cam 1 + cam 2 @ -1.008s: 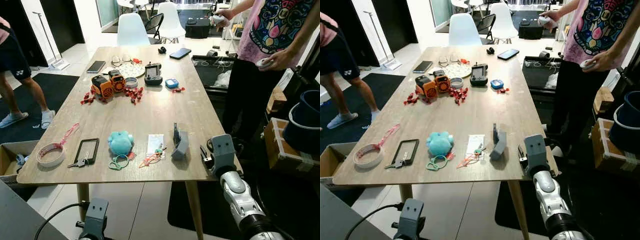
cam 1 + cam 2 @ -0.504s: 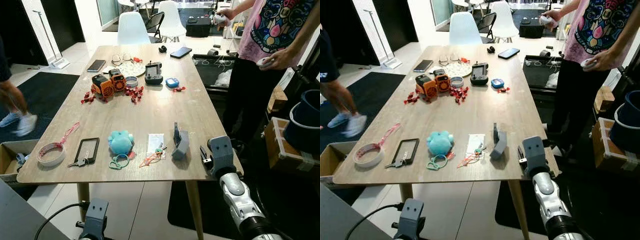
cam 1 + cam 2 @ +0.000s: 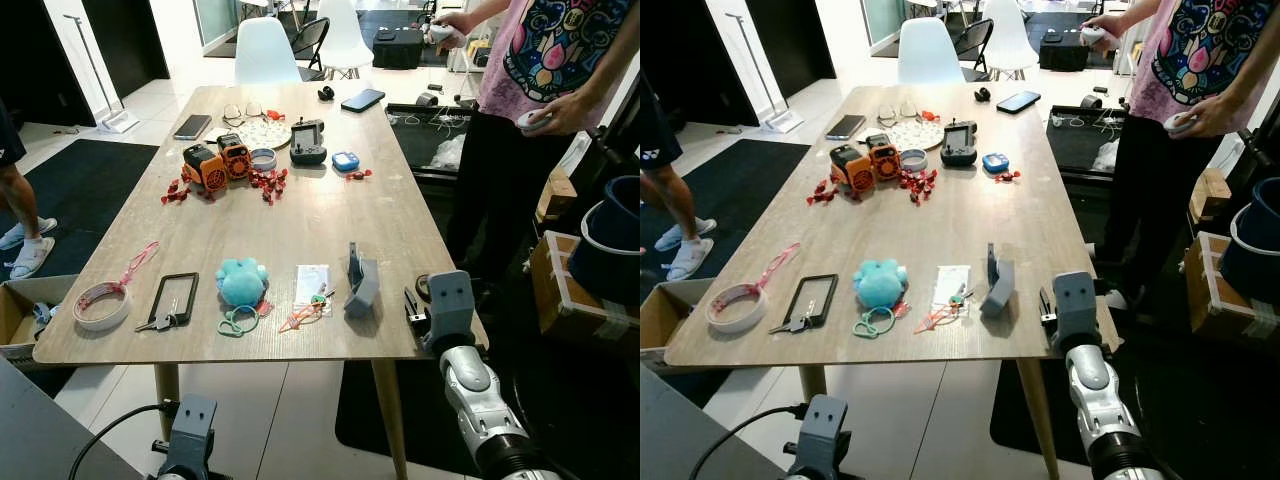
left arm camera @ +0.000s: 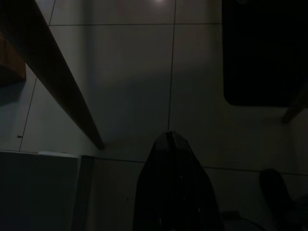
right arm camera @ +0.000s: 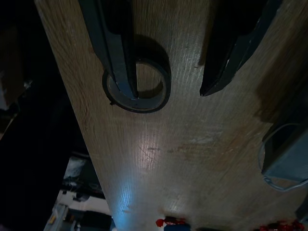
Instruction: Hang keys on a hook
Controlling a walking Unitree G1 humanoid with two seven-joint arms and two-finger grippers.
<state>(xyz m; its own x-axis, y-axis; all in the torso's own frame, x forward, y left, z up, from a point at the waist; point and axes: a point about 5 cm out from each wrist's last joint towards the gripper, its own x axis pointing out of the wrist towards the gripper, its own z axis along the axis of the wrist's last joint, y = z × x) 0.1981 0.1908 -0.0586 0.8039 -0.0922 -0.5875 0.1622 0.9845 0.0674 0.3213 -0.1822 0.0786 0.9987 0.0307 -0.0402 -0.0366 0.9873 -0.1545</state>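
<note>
1. Right gripper (image 5: 166, 72) jaws spread wide, holding nothing, above the surface (image 3: 310, 215) at its right near edge.
2. Dark tape ring (image 5: 137, 85) lies flat under one right finger.
3. Grey hook stand (image 3: 359, 283) sits just left of the right jaws; keys (image 3: 312, 306) lie flat farther left, beside teal plush (image 3: 242, 283).
4. Left gripper (image 4: 168, 144) jaws pressed together, hanging over the floor.

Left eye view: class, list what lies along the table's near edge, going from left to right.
Tape roll → black frame with keys → teal plush toy → white card → grey hook stand → right claw.
</note>
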